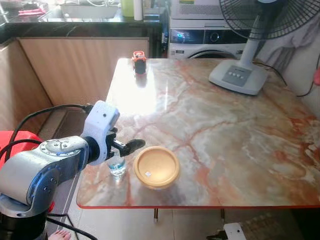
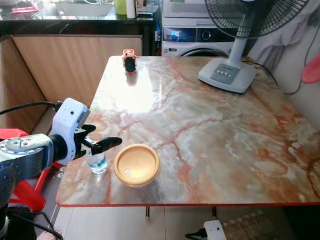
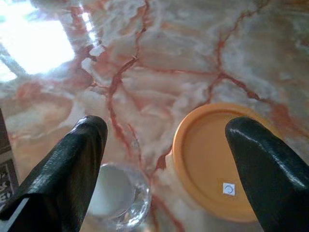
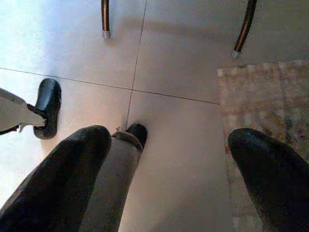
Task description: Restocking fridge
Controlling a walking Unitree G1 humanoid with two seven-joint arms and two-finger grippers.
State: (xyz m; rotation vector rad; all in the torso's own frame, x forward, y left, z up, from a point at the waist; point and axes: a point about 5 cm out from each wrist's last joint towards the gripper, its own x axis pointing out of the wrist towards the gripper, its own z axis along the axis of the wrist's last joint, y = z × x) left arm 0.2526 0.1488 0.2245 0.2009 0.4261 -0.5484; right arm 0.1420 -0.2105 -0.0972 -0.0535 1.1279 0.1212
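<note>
Your left tool [image 1: 131, 146] hangs wide open just above the small water bottle [image 1: 117, 166], which stands at the tabletop [image 1: 225, 130] near edge beside the orange bowl [image 1: 156, 166]. You are reaching; next, lower and squeeze. Right tool [image 4: 169, 183] hangs open over the floor.

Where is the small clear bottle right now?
The clear bottle stands at the marble table's near left corner, just left of the yellow bowl, below the open left gripper.
</note>
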